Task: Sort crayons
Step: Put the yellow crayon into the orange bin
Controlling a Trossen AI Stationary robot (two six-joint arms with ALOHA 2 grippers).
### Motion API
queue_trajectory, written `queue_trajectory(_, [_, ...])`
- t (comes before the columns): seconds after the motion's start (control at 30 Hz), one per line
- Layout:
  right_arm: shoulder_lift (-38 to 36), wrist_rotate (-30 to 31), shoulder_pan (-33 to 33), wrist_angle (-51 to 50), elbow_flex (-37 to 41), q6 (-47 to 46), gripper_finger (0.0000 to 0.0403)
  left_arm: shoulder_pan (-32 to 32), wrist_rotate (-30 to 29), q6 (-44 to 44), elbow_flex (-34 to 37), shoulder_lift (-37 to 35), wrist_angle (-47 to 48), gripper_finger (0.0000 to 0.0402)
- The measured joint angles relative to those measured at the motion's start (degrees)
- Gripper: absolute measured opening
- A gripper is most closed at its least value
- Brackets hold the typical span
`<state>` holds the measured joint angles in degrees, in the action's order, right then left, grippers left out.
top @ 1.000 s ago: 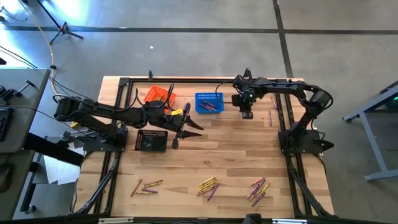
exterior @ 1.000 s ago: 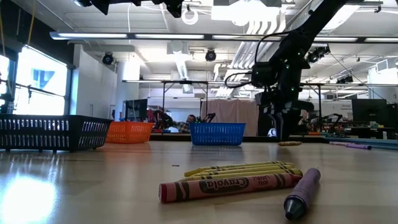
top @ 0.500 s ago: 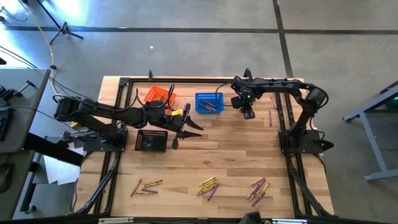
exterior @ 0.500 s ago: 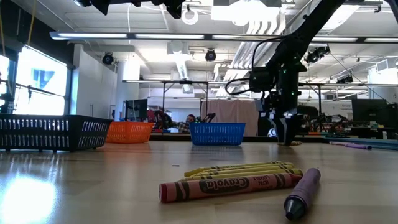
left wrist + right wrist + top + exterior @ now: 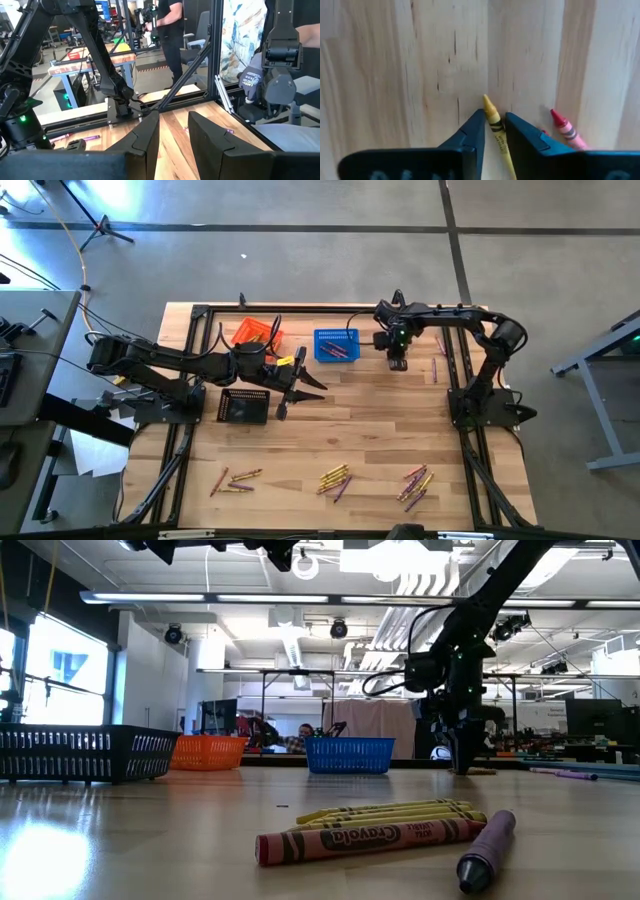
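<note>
The risky bit here, I reckon, was the red crayon [image 5: 563, 126] lying just beside the yellow crayon [image 5: 496, 131] the right gripper [image 5: 493, 131] had bracketed. The yellow one sat in the narrow gap between the two fingers and they looked closed onto it or very nearly, but I couldn't swear they had real pressure on it. If the pinch was only on the tip end, it could swivel or drop on the lift, and the right-hand finger was close enough to the red one to nudge it or drag it along. The right arm reached in from the right side of the table [image 5: 380, 430] with its gripper pointing straight down at the wood, just right of the blue basket [image 5: 336, 345] at the far side. The left gripper [image 5: 172, 131] hung over the middle-left of the table near the black basket [image 5: 244, 405], fingers a little apart and holding nothing. The orange basket [image 5: 256, 333] sat just left of the blue one. Most of the other crayons [image 5: 334, 478] were in loose bunches along the near edge, with a couple more [image 5: 436, 366] on the far right by the right arm's frame, so sorting looked far from done.
</note>
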<state>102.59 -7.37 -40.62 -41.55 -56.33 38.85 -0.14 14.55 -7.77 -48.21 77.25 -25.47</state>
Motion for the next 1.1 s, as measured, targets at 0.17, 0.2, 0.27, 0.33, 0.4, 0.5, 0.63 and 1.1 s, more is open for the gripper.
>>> queue_trajectory(0.17, [0.0,-2.8,0.0,-0.3,0.1,-8.4,0.0025,0.0,0.0,0.0,0.0,0.0,0.0,0.0092])
queue_trajectory(0.2, [0.0,-3.0,0.0,-0.6,0.1,-9.5,0.0021,0.0,0.0,0.0,0.0,0.0,0.0,0.0092])
queue_trajectory(0.27, [0.0,-2.6,0.0,-1.1,0.1,-10.4,0.0018,0.0,0.0,0.0,0.0,0.0,0.0,0.0092])
queue_trajectory(0.33, [0.0,-1.6,0.0,-1.8,0.0,-10.4,0.0022,0.0,0.0,0.0,0.0,0.0,0.0,0.0092])
queue_trajectory(0.4, [0.0,-1.0,0.1,-2.4,0.0,-10.5,0.0035,0.0,0.0,0.2,0.0,0.0,0.0,0.0092])
queue_trajectory(0.5, [0.0,-0.7,0.1,-3.2,-0.1,-11.5,0.0064,0.0,0.0,0.2,0.0,0.0,0.0,0.0092])
queue_trajectory(0.63, [0.0,-0.8,0.2,-4.3,-0.1,-13.4,0.0096,0.0,0.0,0.2,0.0,0.0,0.0,0.0092])
queue_trajectory(1.1, [0.0,1.3,0.1,-7.3,0.0,-13.5,0.0093,-0.3,0.0,0.2,0.0,0.0,0.4,0.0092])
